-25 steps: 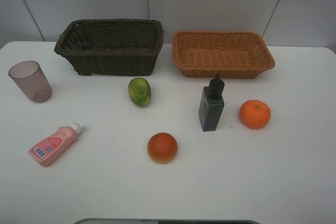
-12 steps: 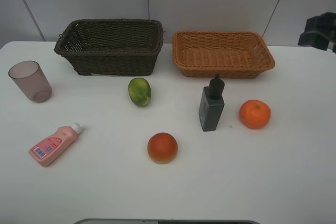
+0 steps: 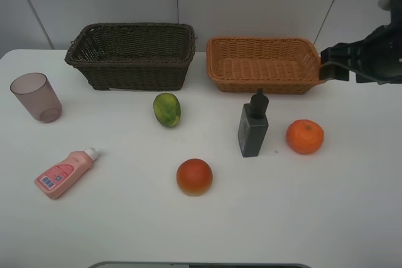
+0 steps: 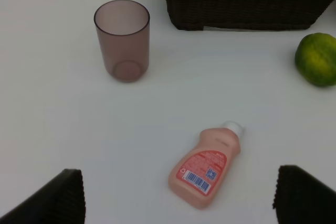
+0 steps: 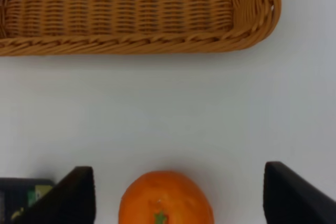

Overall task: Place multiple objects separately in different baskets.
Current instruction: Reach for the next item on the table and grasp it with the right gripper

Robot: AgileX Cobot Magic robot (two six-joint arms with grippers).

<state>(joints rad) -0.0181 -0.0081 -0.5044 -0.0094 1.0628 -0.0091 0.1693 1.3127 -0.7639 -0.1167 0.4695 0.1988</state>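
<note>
Tangerine sits apart from rim of tan basket (pump bottle beside); right gripper spread wide.

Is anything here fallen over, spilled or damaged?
Only the pink bottle lies on its side on the table, cap on, with no spill around it. The pump bottle and the cup stand upright.

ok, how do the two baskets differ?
Colour: the dark basket is deep brown, the tan basket light orange. Depth: the dark basket has taller walls; the tan basket is shallower. Place: in the high view the dark basket sits left, the tan basket right. Shared: both are rectangular wicker, similar in footprint, nothing visible inside.
</note>
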